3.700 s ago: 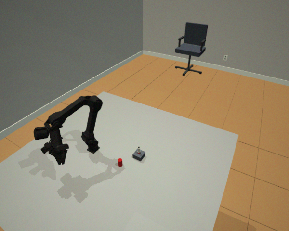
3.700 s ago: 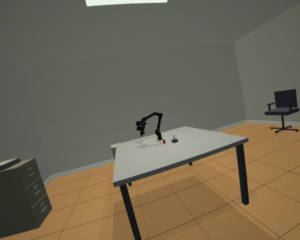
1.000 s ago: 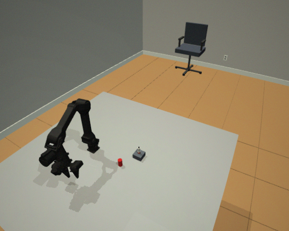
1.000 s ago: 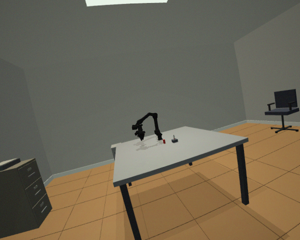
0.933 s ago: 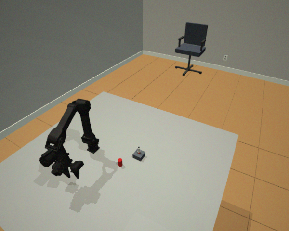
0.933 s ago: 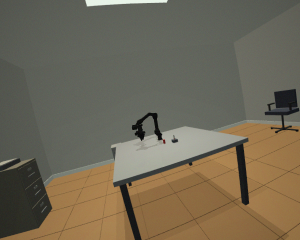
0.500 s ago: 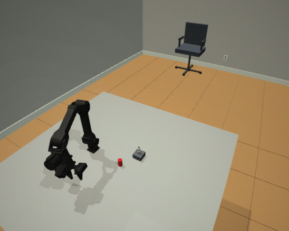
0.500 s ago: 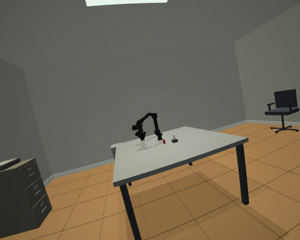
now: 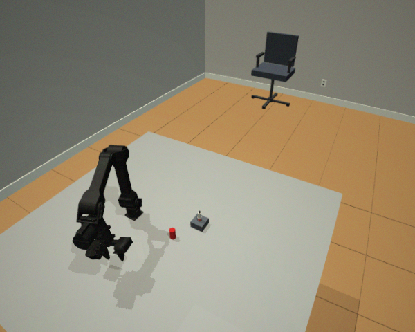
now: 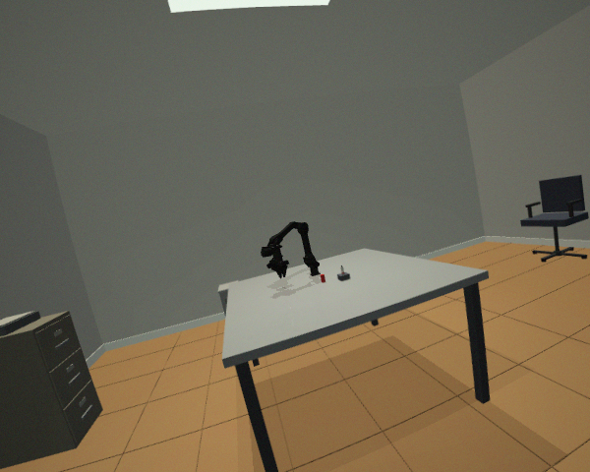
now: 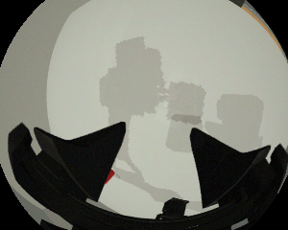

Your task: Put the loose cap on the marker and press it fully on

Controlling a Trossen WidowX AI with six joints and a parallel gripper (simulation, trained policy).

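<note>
The red cap (image 9: 172, 233) (image 10: 323, 278) stands upright on the table (image 9: 243, 200) (image 10: 386, 284). In the wrist view a bit of the cap (image 11: 109, 176) shows beside the left finger, which hides the rest. The marker (image 9: 199, 215) (image 10: 342, 269) stands upright in the dark grey holder block (image 9: 199, 223) (image 10: 343, 276), with its tip bare. The cap stands beside the block, between it and the arm, not touching it. My gripper (image 9: 114, 258) (image 10: 282, 276) (image 11: 158, 129) is open and empty, pointing down above the table, to the left of the cap in the top and exterior views.
The arm's base (image 9: 134, 214) stands on the table behind the gripper. An office chair (image 9: 273, 71) (image 10: 555, 219) stands on the floor beyond the table. A filing cabinet (image 10: 35, 390) stands at the left in the exterior view. The arm's shadows lie under and beside the gripper.
</note>
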